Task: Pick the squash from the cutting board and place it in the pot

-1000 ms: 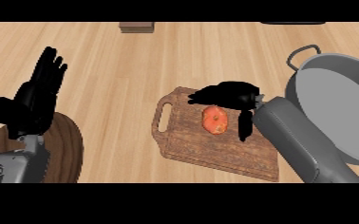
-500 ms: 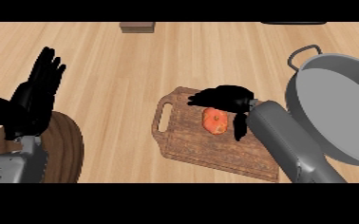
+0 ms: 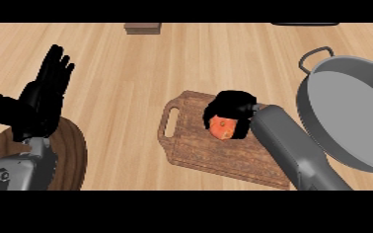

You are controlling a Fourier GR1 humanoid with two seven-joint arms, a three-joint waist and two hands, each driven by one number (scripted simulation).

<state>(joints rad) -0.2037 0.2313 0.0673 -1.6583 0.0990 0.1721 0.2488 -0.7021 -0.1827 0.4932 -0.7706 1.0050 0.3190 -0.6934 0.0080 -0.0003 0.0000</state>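
Observation:
An orange squash [image 3: 223,127] lies on the brown wooden cutting board [image 3: 197,150] in the middle of the counter. My right hand [image 3: 232,107] is curled over the squash from above and covers its upper part, with most of it still showing. A large grey pot [image 3: 336,109] with a loop handle stands at the right edge, just beyond my right forearm. At the left edge my left hand [image 3: 45,95] rests open with its fingers up.
A dark round wooden object [image 3: 71,153] lies at the lower left, partly under my left forearm. A small brown block [image 3: 143,28] sits at the counter's far edge. A dark object [image 3: 304,23] shows at the top right.
My right hand has moved left and down over the squash and its fingers have closed round it. More of the squash is hidden now. The left hand has shifted slightly.

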